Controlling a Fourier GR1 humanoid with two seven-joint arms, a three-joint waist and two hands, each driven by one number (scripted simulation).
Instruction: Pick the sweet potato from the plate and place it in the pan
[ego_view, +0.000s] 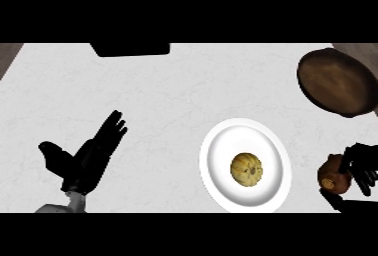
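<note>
Sweet potato, brown and lumpy, sits in the right hand, whose fingers curl round it, beside the smooth white plate. The left hand is spread open.

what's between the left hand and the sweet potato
In the head view, the white plate, with a round yellow food on it, lies between the open left hand and the sweet potato, which the right hand curls round.
</note>
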